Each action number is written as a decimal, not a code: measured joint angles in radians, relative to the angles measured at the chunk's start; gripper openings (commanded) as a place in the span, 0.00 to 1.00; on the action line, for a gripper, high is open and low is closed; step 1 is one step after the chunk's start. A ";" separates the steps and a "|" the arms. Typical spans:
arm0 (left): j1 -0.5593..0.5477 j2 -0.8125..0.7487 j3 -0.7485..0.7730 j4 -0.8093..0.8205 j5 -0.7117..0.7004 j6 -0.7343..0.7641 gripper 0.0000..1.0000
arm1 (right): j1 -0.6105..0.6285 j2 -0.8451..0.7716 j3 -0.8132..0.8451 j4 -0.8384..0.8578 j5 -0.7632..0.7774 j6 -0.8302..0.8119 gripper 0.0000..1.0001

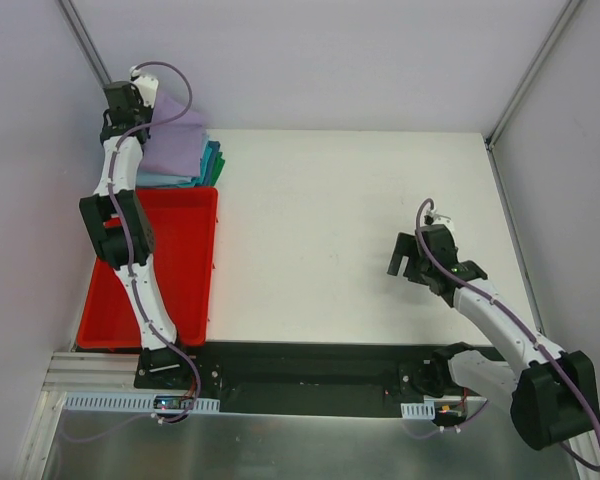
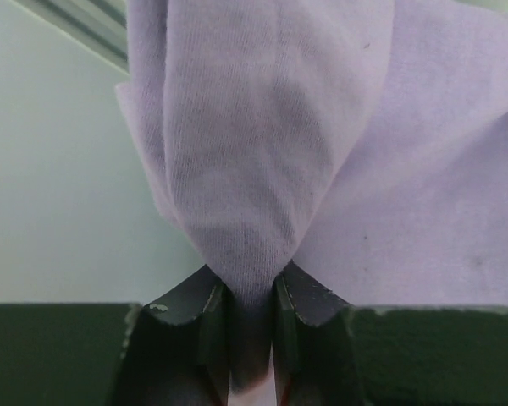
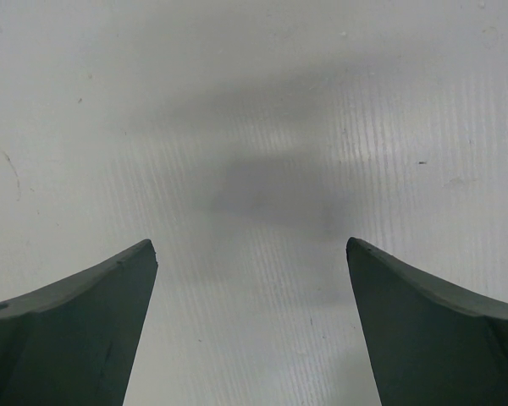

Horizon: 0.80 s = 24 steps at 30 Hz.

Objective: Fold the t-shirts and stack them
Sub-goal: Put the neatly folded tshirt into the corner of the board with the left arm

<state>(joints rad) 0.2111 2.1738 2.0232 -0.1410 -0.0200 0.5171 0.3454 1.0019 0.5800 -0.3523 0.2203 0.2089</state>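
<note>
sitting at far left corner of white surface (image 1: 330,220): soft lavender-purple cloth t-shirt (image 1: 175,140) atop folded teal and light blue t-shirts (image 1: 212,165), just behind red plastic bin (image 1: 185,250). left wrist: left pincer (image 2: 251,298) clenched on a lavender fold. right wrist: right pincer (image 3: 250,254) released, above the surface.

Left arm (image 1: 130,270) is extended from its base toward the far left corner, bent at the elbow about halfway along. Left gripper (image 2: 252,292) is seen at the far end of the reach, jaws nearly together, with a fold of the lavender t-shirt (image 2: 262,152) pinched between the fingers (image 2: 205,309). Right arm (image 1: 495,310) is kept low on the right side, forearm angled in toward the centre. Right gripper (image 3: 250,254) is pointed downward, jaws spread wide and empty, no contact seen.
</note>
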 measured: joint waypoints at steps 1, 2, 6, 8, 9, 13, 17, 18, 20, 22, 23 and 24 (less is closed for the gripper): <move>0.008 0.008 0.002 0.000 0.010 -0.011 0.27 | 0.000 0.013 0.012 -0.005 -0.001 0.000 0.96; 0.016 0.017 0.006 0.000 0.015 -0.024 0.28 | 0.000 0.027 0.025 -0.007 -0.001 0.000 0.96; 0.039 0.068 0.037 0.000 0.019 -0.073 0.43 | 0.000 0.082 0.068 -0.012 -0.015 0.000 0.96; 0.042 0.100 0.066 0.000 0.006 -0.094 0.83 | -0.001 0.108 0.083 -0.016 -0.026 0.000 0.96; 0.042 0.112 0.079 0.001 -0.004 -0.104 0.99 | -0.001 0.122 0.091 -0.023 -0.028 0.000 0.96; 0.041 0.133 0.114 -0.001 -0.072 -0.192 0.99 | -0.001 0.151 0.113 -0.042 -0.034 0.000 0.96; 0.041 0.118 0.124 0.002 -0.105 -0.279 0.99 | -0.001 0.146 0.116 -0.049 -0.034 0.000 0.96; 0.041 0.104 0.113 0.001 -0.105 -0.301 0.99 | -0.001 0.140 0.116 -0.050 -0.034 0.000 0.96; 0.037 0.050 0.060 -0.002 -0.093 -0.333 0.99 | -0.001 0.117 0.115 -0.048 -0.034 -0.001 0.96; 0.036 -0.007 0.006 -0.004 -0.063 -0.350 0.99 | -0.001 0.079 0.106 -0.042 -0.033 -0.001 0.96; 0.033 -0.049 -0.033 -0.005 -0.040 -0.357 0.99 | -0.001 0.061 0.101 -0.039 -0.032 -0.001 0.96; 0.029 -0.080 -0.059 -0.007 -0.024 -0.364 0.99 | -0.001 0.043 0.093 -0.033 -0.032 -0.001 0.96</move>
<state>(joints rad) 0.2405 2.0941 1.9644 -0.1482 -0.0441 0.1528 0.3447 1.0447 0.6731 -0.3851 0.1886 0.2077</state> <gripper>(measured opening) 0.990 0.963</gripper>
